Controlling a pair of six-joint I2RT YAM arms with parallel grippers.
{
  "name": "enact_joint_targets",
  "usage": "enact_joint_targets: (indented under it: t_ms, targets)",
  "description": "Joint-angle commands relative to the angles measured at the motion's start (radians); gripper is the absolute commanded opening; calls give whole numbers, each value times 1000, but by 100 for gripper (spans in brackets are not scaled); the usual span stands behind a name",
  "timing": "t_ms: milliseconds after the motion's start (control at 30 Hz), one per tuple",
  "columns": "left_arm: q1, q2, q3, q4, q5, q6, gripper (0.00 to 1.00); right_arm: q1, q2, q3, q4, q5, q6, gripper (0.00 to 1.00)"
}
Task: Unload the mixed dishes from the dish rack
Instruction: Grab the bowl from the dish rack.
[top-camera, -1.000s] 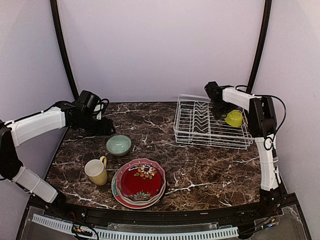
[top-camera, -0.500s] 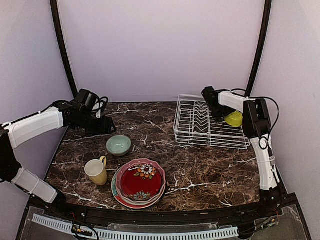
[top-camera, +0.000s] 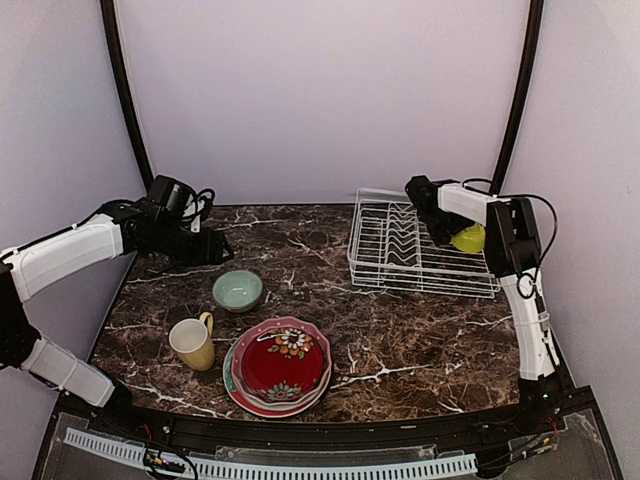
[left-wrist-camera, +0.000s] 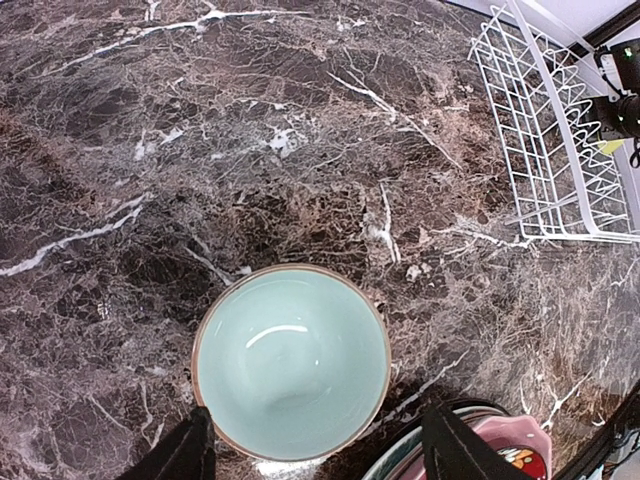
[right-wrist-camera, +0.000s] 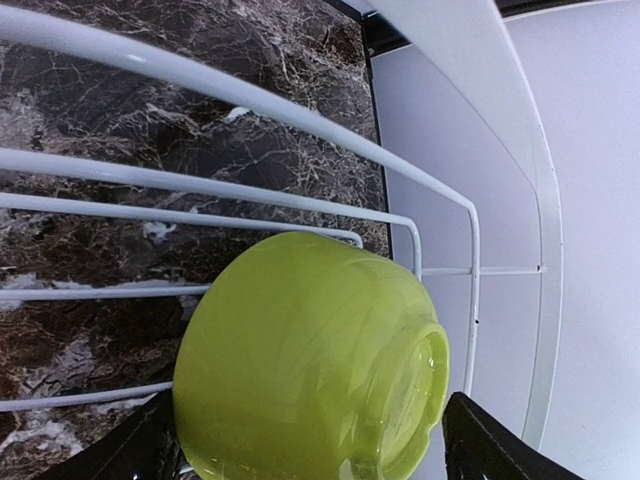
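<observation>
Closest to the arm bases, a stack of plates (top-camera: 280, 368) sits on the dark marble table (top-camera: 400, 330). A red plate with a flower pattern is on top, over a pink scalloped one. Just left of the stack, a pale yellow mug (top-camera: 190, 343) stands upright with its handle toward the plates. A little farther back is a pale teal bowl (top-camera: 238, 290), upright and empty, apart from both the mug and the plates.

Beyond that bowl, the left hand (top-camera: 212, 250) hangs over the table. It is spread wide and holds nothing. In its wrist view the two dark fingertips (left-wrist-camera: 185, 455) frame the teal bowl below them.

At the far right stands the white wire dish rack (top-camera: 420, 275), its plate prongs bare. Its only load is a lime-green bowl (top-camera: 467, 238), which lies tipped on its side in the far right corner against the wires.

The right hand (top-camera: 445, 228) reaches into that corner. Its fingers (right-wrist-camera: 140, 455) are wide apart, one on each side of the green bowl. Whether they touch the bowl cannot be told.
</observation>
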Motion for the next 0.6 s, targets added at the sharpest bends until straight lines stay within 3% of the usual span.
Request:
enact_joint_targets:
  t_ms: [0,167,567]
  targets:
    - [3,-44,-5,9,12,-12,70,-18,33,16,-3,-18,30,85]
    - [3,-44,-5,17,25,-18,70,-25,49,18,-6,-37,36,79]
    - [3,-57,-2,14,19,-23,70,-15,-55,-22,38,-82,-15,48]
